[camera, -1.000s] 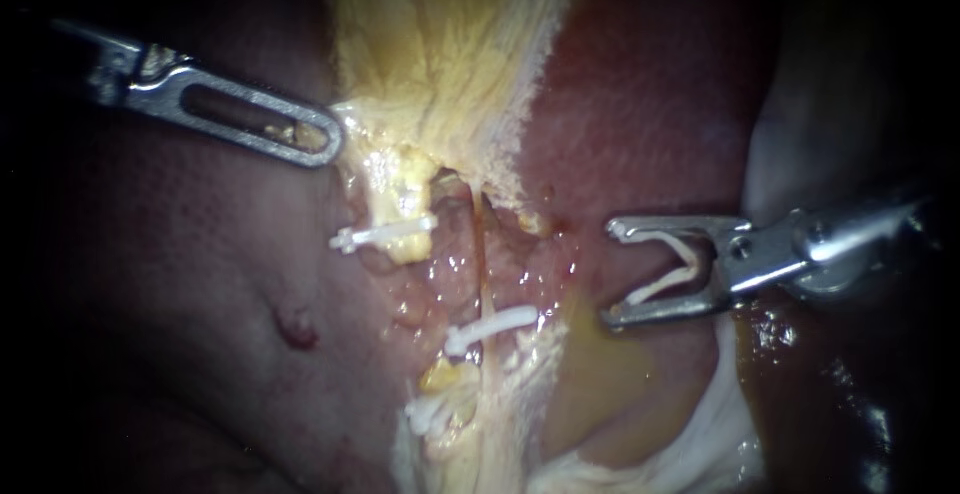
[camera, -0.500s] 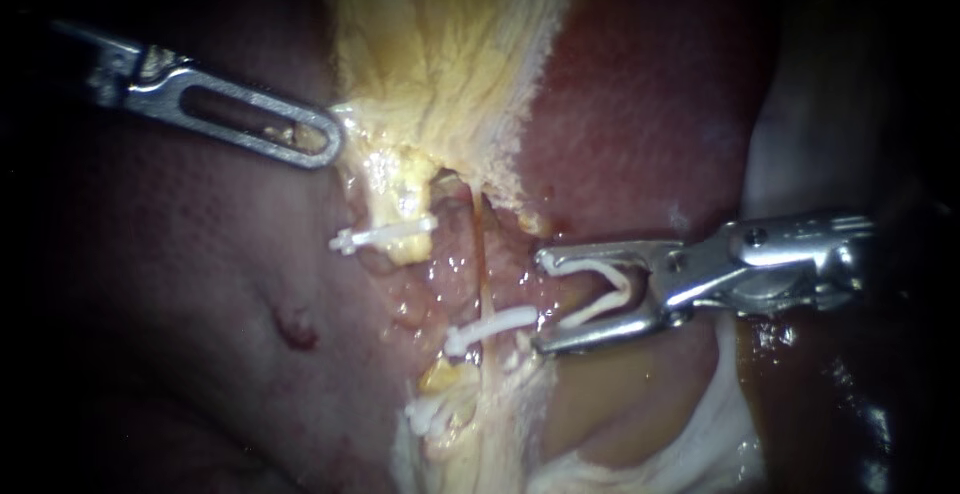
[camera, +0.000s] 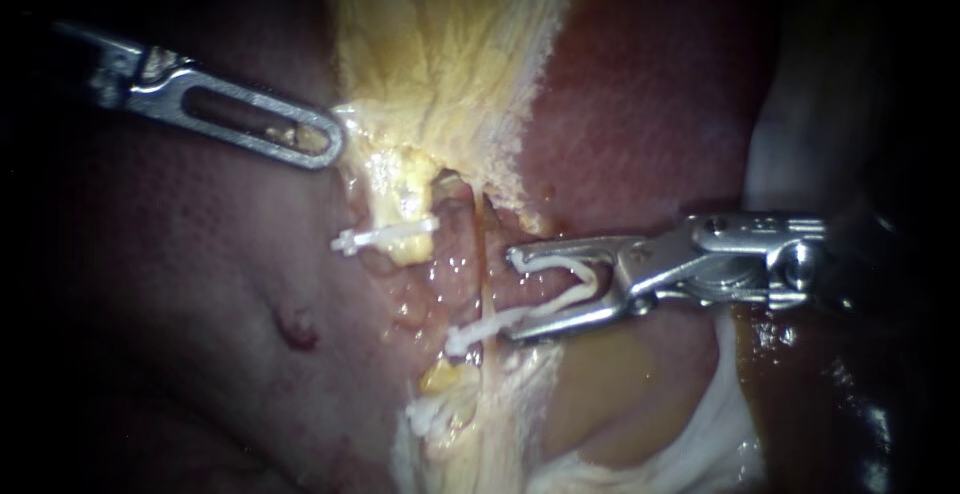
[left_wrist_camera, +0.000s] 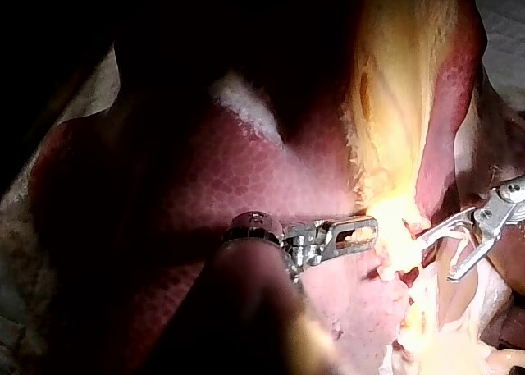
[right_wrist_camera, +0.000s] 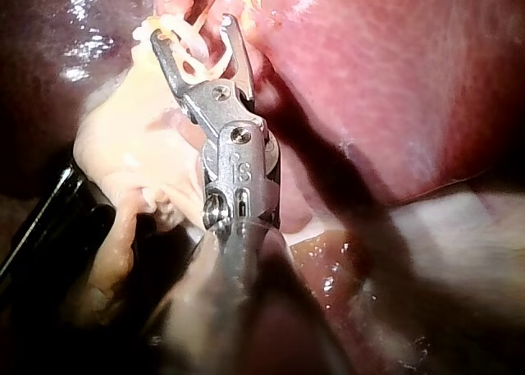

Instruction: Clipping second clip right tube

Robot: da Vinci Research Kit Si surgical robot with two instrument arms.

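Observation:
My right instrument comes in from the right, its jaws standing wide with an open white clip seated between them. Their tips sit just right of the thin right tube, above a white clip that crosses that tube; the lower jaw overlaps that clip's right end. The left tube carries another white clip. My left instrument is shut on the edge of the yellow gallbladder tissue, also seen in the left wrist view. The right wrist view shows the loaded jaws.
Dark red liver lies right of the gallbladder and the liver surface spreads to the left. A third white clip sits low on the yellow tissue. Pale white tissue curves under the right instrument.
My right instrument has moved left with its open clip, from well clear of the tubes to right beside the right tube. The left instrument has stayed still.

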